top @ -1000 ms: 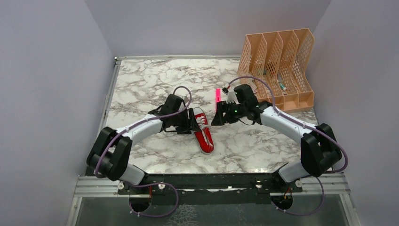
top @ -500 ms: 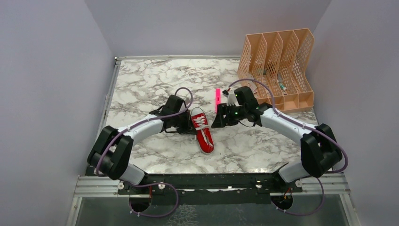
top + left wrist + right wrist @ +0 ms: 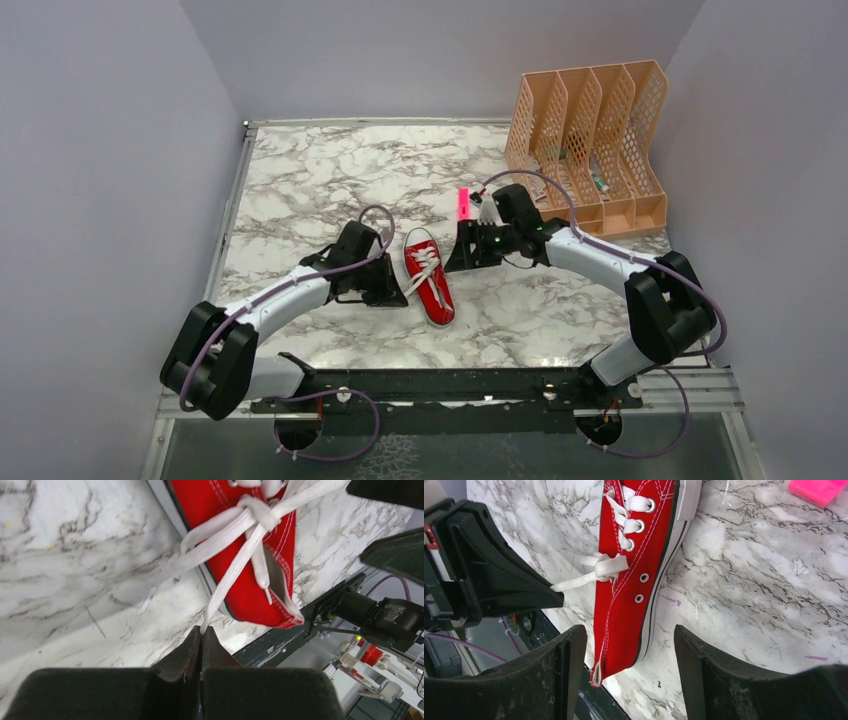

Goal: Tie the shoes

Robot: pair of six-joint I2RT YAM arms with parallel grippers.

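Overhead camera looks down from behind; 2 close wrist views share the sneaker (image 3: 435, 293)

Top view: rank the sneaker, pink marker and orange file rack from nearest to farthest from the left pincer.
1. Red sneaker, right beside the left pincer, which pinches its lace.
2. Pink marker, farther back, to the right.
3. Orange file rack, back right corner.
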